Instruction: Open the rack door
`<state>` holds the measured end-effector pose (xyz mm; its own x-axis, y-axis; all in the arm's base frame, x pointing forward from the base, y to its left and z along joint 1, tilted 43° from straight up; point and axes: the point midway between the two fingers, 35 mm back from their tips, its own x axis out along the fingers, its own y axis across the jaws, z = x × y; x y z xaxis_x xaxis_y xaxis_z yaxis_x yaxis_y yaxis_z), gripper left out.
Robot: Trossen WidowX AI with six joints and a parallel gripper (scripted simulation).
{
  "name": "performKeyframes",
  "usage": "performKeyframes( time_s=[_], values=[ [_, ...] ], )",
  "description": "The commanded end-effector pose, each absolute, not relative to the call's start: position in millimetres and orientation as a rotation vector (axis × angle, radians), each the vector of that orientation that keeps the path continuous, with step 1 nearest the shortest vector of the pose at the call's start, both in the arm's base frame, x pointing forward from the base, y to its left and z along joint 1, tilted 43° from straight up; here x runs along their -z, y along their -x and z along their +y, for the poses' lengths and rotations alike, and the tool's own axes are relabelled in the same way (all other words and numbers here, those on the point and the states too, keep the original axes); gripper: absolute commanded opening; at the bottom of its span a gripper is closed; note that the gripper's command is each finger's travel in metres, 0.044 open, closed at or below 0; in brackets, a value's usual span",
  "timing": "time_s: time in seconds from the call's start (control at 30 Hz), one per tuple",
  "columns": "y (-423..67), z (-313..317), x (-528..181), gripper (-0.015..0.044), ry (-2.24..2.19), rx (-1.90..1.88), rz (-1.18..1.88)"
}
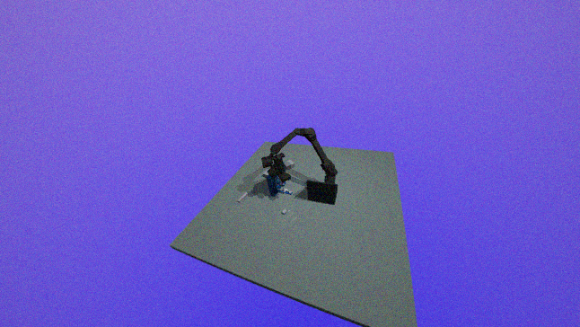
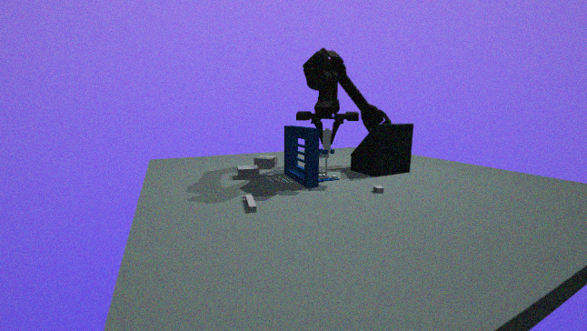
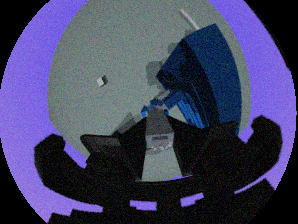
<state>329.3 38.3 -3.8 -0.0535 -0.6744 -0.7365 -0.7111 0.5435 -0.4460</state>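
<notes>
The rack's blue slatted panel [image 1: 275, 183] [image 2: 309, 156] [image 3: 220, 65] stands upright on the table; in the wrist view it slants along the right side. The pale upright handle [image 2: 326, 136] [image 3: 159, 139] stands just beside it, above a small blue bracket [image 2: 332, 151] and a thin light post. My gripper [image 1: 279, 176] [image 2: 327, 140] [image 3: 156, 119] points down from above and is shut on the handle, one finger on each side. The handle is hidden behind the gripper in the top view. The frames do not show clearly how far the handle is turned or the door's angle.
A black wedge-shaped box [image 1: 321, 192] [image 2: 386, 149] stands near the arm's base. A small pale block [image 1: 284, 211] [image 2: 378, 189] [image 3: 101, 80] and a pale bar [image 1: 242, 197] [image 2: 250, 203] [image 3: 190, 19] lie on the table. Two grey blocks [image 2: 248, 171] [image 2: 265, 161] lie beyond the panel.
</notes>
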Motion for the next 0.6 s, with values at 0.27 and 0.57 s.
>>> performKeyframes(
  time_s=[0.27, 0.57],
  values=[
    [-329.5, 38.0, 4.1, 0.0023, 1.561, -0.584, 1.796],
    [-329.5, 38.0, 4.1, 0.0023, 1.799, -0.958, 1.759]
  ],
)
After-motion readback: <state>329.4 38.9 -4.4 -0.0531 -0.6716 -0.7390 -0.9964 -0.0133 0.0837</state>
